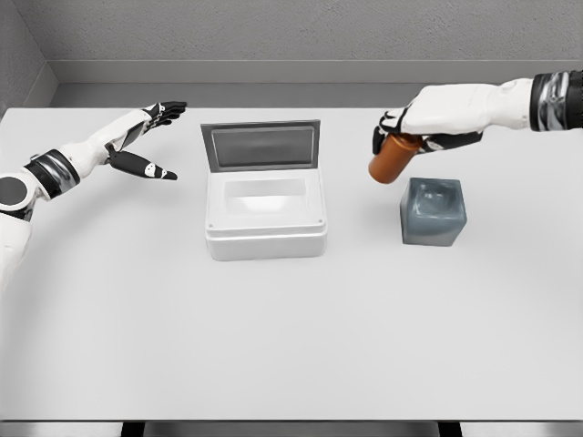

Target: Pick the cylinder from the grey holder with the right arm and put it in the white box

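Gripping the tilted orange-brown cylinder (393, 157) in air, right hand (407, 133) up and left of the grey holder (434, 211), white box (264, 202) lid-open further left on the surface (291, 337), left hand (146, 141) spread, empty, far left

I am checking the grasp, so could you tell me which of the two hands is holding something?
The right hand: its fingers close on the orange cylinder, while the left hand is spread open, holding nothing.
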You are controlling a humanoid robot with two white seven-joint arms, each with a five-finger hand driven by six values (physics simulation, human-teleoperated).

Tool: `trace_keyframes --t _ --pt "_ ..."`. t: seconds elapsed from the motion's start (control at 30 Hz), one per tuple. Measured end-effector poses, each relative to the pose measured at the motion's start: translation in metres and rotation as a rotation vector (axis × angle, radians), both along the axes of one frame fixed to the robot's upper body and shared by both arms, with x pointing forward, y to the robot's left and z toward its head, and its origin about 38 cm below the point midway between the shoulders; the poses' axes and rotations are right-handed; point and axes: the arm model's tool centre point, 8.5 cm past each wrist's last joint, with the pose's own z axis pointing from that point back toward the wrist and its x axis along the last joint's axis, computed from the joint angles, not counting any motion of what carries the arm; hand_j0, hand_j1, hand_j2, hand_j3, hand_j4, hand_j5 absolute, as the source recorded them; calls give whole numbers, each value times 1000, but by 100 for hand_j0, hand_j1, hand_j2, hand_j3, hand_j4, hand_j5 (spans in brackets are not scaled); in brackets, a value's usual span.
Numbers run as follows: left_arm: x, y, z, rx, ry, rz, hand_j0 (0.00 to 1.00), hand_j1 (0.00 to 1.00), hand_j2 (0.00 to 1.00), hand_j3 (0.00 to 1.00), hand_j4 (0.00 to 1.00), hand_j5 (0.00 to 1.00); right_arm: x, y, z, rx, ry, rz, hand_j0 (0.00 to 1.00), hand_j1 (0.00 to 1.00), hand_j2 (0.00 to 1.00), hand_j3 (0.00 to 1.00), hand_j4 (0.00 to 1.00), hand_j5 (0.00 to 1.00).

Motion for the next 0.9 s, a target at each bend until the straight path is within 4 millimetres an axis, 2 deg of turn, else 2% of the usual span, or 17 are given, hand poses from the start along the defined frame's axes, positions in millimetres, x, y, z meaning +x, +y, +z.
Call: trace_keyframes --t 0.67,0.9 --pt "0 -1 0 2 0 -2 100 100 100 100 100 100 11 69 0 55 19 106 34 34 34 34 34 34" --pt "0 -1 0 10 0 -9 100 100 100 100 100 100 22 82 -16 46 39 99 34 34 34 34 34 34"
